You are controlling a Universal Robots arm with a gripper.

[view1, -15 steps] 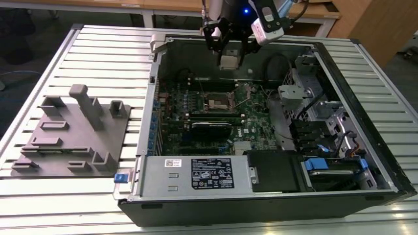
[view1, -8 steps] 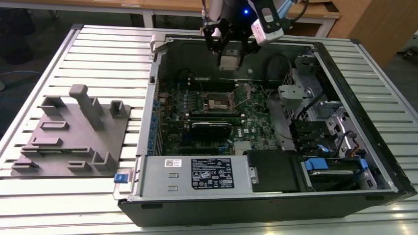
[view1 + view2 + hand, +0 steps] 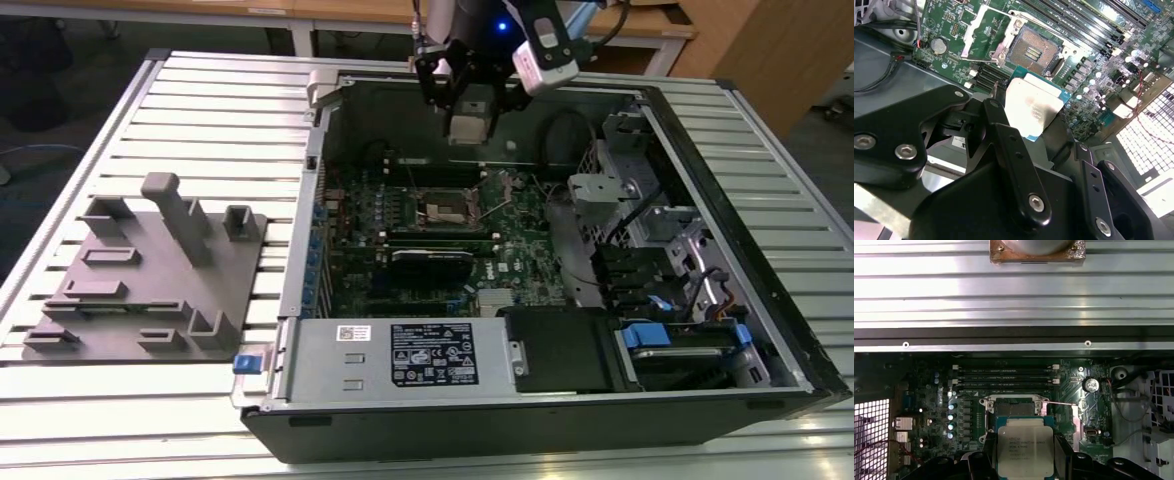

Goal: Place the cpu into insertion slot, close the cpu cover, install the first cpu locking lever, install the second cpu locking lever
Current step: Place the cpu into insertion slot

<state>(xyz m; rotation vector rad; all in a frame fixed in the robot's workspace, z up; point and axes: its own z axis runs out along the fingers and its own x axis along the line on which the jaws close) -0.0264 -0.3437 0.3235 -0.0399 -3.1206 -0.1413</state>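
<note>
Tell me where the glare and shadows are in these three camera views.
Second wrist view: glare washes out the cpu's metal top, and the perforated grille blows out white. First wrist view: the cpu is evenly lit, while the table slats shine bright. Exterior view: the motherboard lies in shade, dimmer than the table slats.

- Clear air between the open slot and the cpu held above it.
- The cover stands open at one slot edge.
- A card lies near; a drive cage crowds the exterior view's right.
</note>
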